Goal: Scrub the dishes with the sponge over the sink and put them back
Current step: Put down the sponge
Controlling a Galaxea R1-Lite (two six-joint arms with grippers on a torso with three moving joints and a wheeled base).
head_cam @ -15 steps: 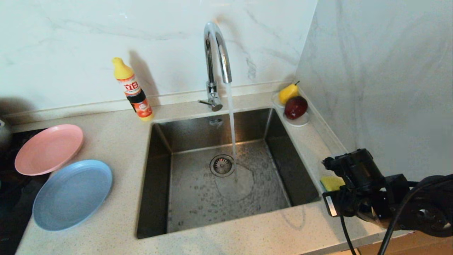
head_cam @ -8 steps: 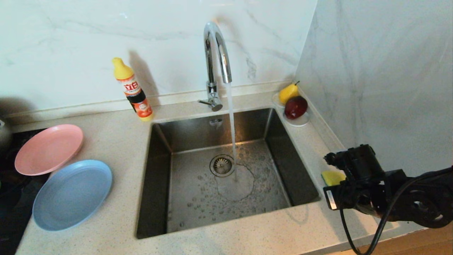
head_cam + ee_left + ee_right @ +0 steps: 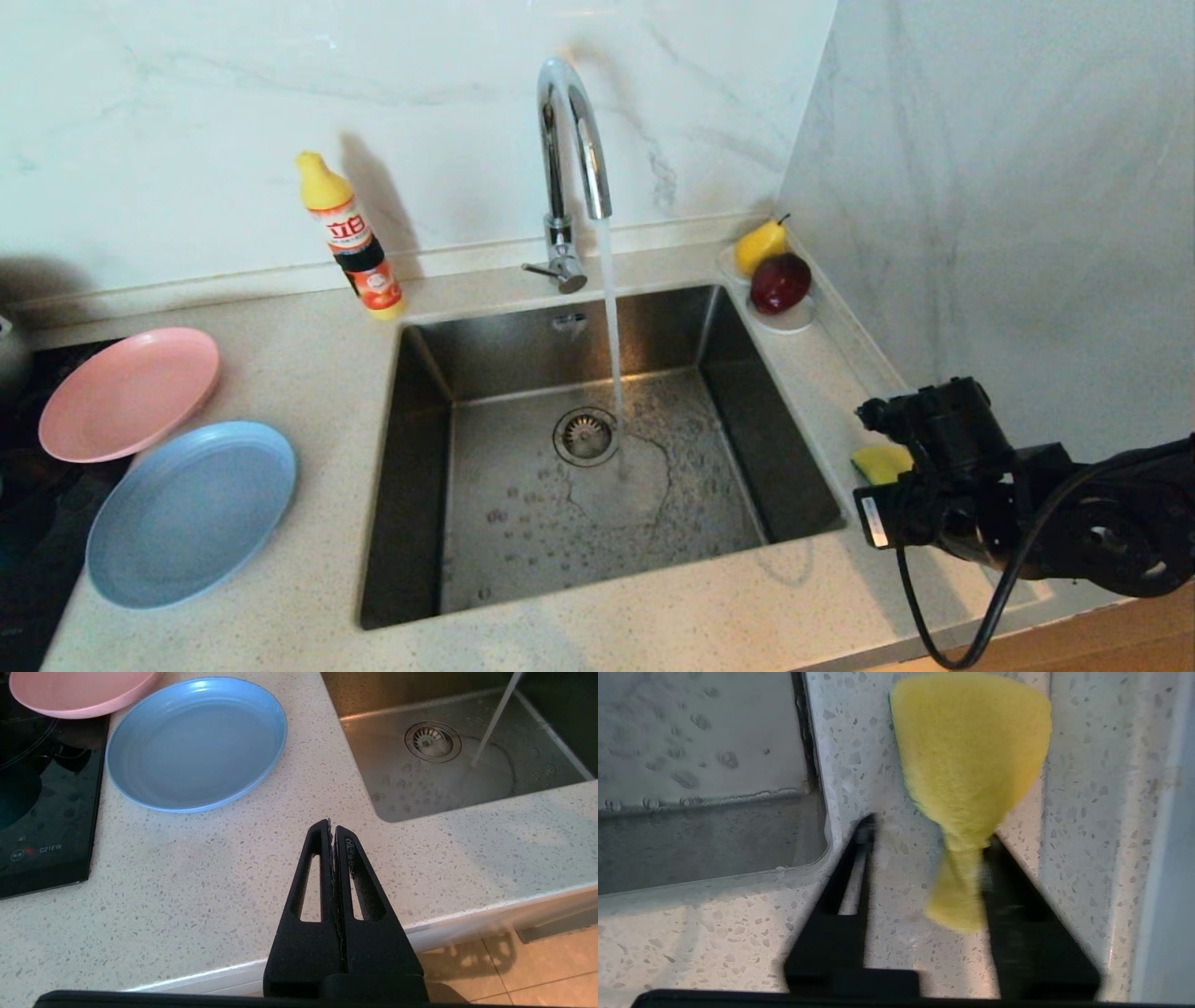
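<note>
Task looks to be at its very start: nothing scrubbed yet, as far as the frames show. The pink plate (image 3: 129,392) and the light-blue plate (image 3: 191,511) both lie flat on the bench (image 3: 308,392) left of the sink (image 3: 420,485), the pink one partly over a black cooktop (image 3: 42,812), the two rims touching or nearly so; neither looks wet or soapy. No bowl is in view. Water runs from the tap (image 3: 569,140) into the basin just beside the drain (image 3: 586,435). The sponge (image 3: 971,765) is still on the bench, on the narrow strip between the sink's right edge and the wall. It is yellow, fuzzy on top, broad and rounded at one end and narrowing to a thin tail, with a faint green edge along its side. The right gripper (image 3: 924,835) is low over it with jaws spread, the tail lying between them close against one finger; no squeeze visible, so I judge the sponge not yet grasped. The left gripper (image 3: 332,826) sits parked over the bench's front edge, fingers pressed together, holding nothing. Remaining: close on the sponge, lift it, fetch each dish to the sink, scrub, return them.
</note>
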